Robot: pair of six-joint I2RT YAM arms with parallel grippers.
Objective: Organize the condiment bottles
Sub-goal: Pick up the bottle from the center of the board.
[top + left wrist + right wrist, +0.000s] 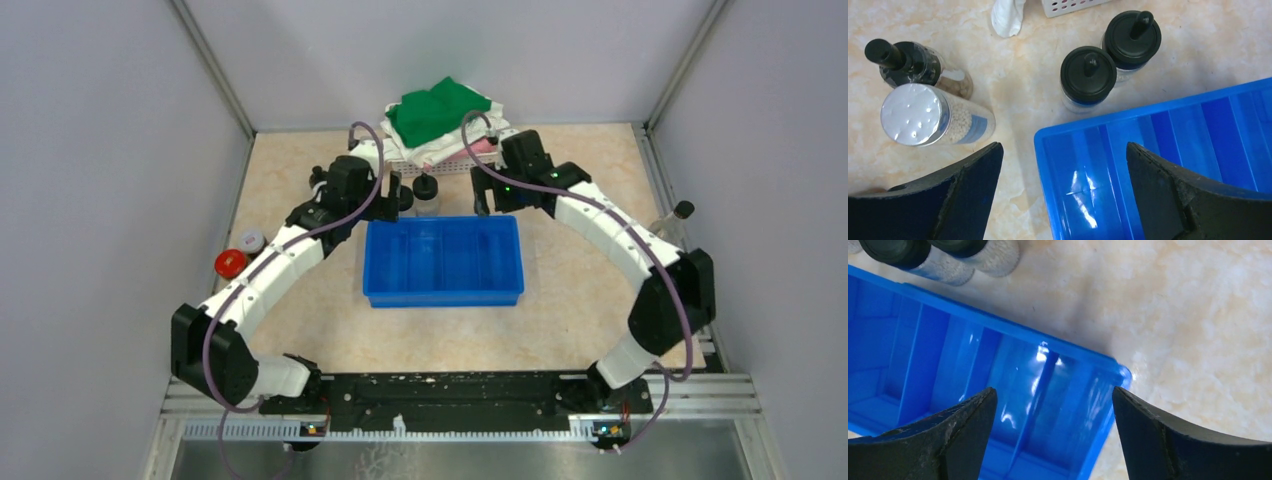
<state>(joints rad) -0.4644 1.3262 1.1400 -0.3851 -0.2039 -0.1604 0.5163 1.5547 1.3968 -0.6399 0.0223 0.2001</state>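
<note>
Left pincer (1063, 150) and right pincer (1053, 391) gape wide, empty, over tray (1148, 107).

The right wrist view's top edge cuts off a clear glass bottle with a dark cap (940, 267) and a second dark-capped clear bottle (995, 252). The blue compartmented plastic tray (973, 325) runs off the left and bottom. The left wrist view clips the white perforated basket (1068, 6) and a white cloth (1007, 17) at the top. From above, the right arm (610, 225) hides the base of a clear black-capped bottle (676, 222).
</note>
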